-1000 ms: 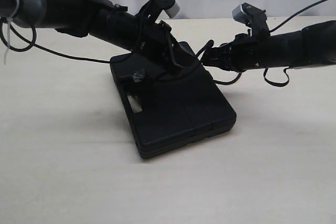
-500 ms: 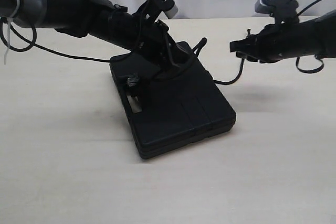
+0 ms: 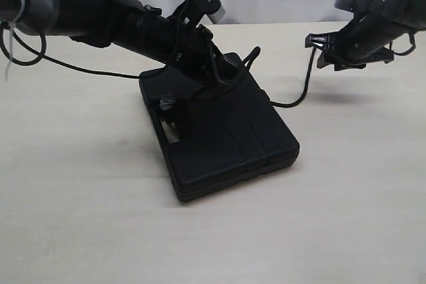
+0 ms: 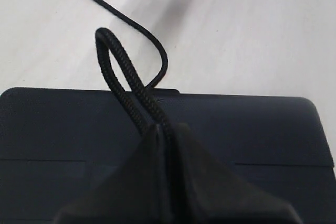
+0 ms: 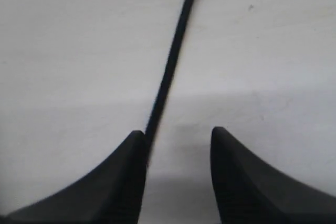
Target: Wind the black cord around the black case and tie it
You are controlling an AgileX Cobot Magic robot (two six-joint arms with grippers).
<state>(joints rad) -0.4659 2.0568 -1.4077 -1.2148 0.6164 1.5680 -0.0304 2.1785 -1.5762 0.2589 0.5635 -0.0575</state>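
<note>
- The left arm reaches in from the left of the exterior view, and its left claw [image 3: 214,83] comes down onto the far part of the black case [image 3: 229,144].
- In the left wrist view the left claw [image 4: 164,132] is clenched on the black cord [image 4: 122,77], pinching the doubled loop end, which sticks out beyond the fingertips past the edge of the case [image 4: 252,129].
- The case lies flat on the pale bench [image 3: 100,224] near the middle, with its handle slot [image 3: 172,135] toward the left side.
- A small frayed knot [image 3: 166,103] sits just beside that slot.
- The cord [image 3: 303,88] leaves the right edge of the case, dips toward the bench and rises to the right claw [image 3: 327,51], which hangs above the bench, well apart from the case.
- In the right wrist view the right claw [image 5: 176,136] is released, its fingers apart. The cord [image 5: 170,66] runs over the bench and passes close against one fingertip [image 5: 134,150], not pinched.
</note>
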